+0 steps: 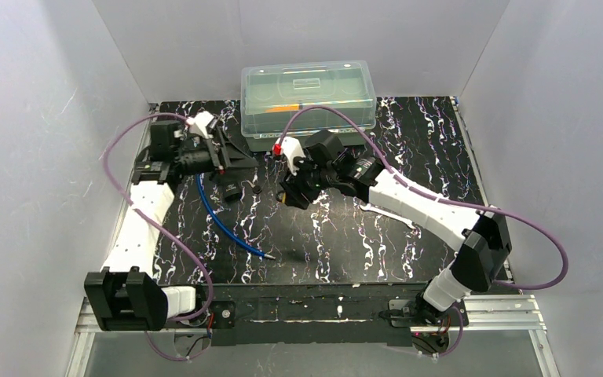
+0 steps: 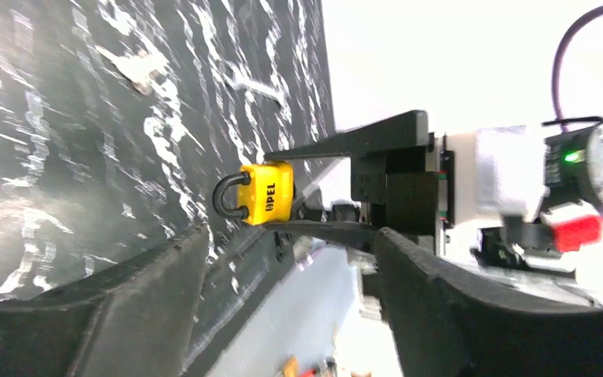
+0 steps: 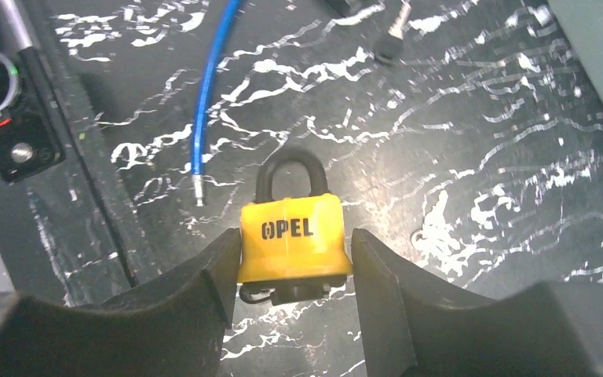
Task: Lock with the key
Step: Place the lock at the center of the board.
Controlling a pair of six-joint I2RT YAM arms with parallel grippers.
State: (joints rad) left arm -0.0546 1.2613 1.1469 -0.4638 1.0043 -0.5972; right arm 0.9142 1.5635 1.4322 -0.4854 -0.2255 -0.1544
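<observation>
A yellow padlock [image 3: 292, 236] marked OPEL, its black shackle shut and pointing away, sits between the fingers of my right gripper [image 3: 294, 263], which is shut on its body well above the black marbled table. A dark stub with a thin wire loop sticks out of its underside; I cannot tell what it is. A small silvery key [image 3: 393, 33] with a dark head lies on the table beyond. My left gripper [image 2: 290, 259] stands open with nothing between its fingers, facing the padlock [image 2: 265, 192] from the shackle side, a short way off.
A clear lidded plastic box [image 1: 308, 98] stands at the back centre. A blue cable [image 1: 224, 220] curves across the table left of the padlock. A small black block [image 1: 232, 188] lies under the left gripper [image 1: 235, 177]. White walls close in on three sides.
</observation>
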